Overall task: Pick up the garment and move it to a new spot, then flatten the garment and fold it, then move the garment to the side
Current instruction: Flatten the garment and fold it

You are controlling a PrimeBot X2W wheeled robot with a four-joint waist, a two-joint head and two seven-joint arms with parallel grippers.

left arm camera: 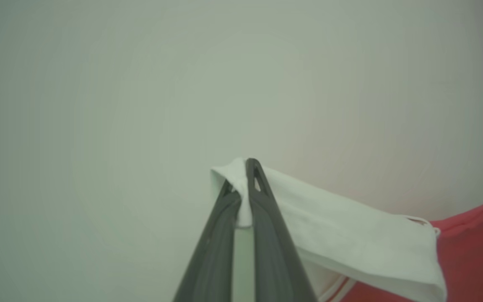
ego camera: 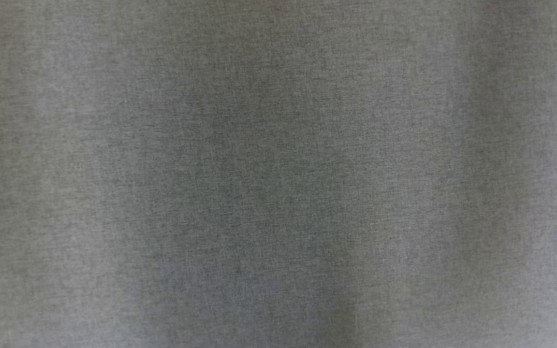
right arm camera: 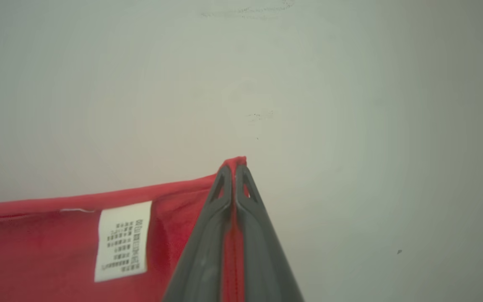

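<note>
Two grips; left hand (left arm camera: pixel 240 178), right hand (right arm camera: pixel 233 168) pinch garment (right arm camera: pixel 36 256).

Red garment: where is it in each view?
Left wrist view: red garment lower right, its white part in the left pincer.
Right wrist view: lower left, red corner in the right pincer.
Head view: grey cloth; cannot tell if same.
Shared landmark: pale surface.

Pale surface (right arm camera: pixel 350 84) (faint scuffs (right arm camera: pixel 260 116))
</note>
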